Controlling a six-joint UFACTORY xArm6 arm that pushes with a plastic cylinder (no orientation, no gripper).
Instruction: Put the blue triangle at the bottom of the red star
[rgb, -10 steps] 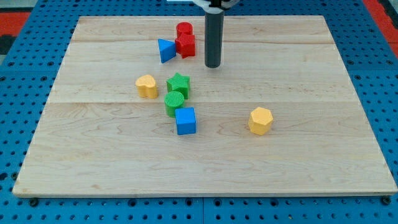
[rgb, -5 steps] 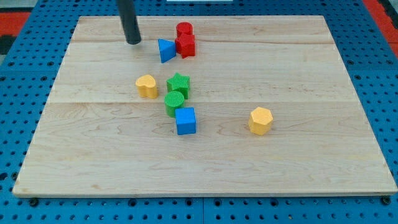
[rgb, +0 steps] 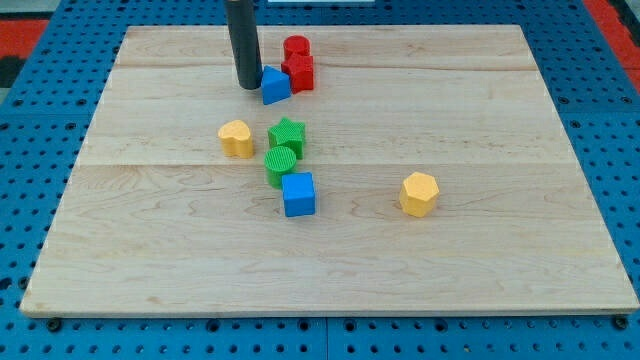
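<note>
The blue triangle (rgb: 275, 86) lies near the view's top, touching the lower left of the red star (rgb: 299, 73). A red cylinder (rgb: 296, 47) stands just above the star. My tip (rgb: 248, 85) is down on the board right against the triangle's left side. The rod rises out of the view's top.
A yellow heart-like block (rgb: 237, 138), a green star (rgb: 287, 135), a green cylinder (rgb: 281, 163) and a blue cube (rgb: 298, 194) sit in a cluster at mid-board. A yellow hexagon (rgb: 419, 193) lies to the view's right. The wooden board (rgb: 500, 120) rests on a blue pegboard.
My tip went from right of the red star to the upper left, then came back right and down against the blue triangle. The triangle shifted slightly right and turned.
</note>
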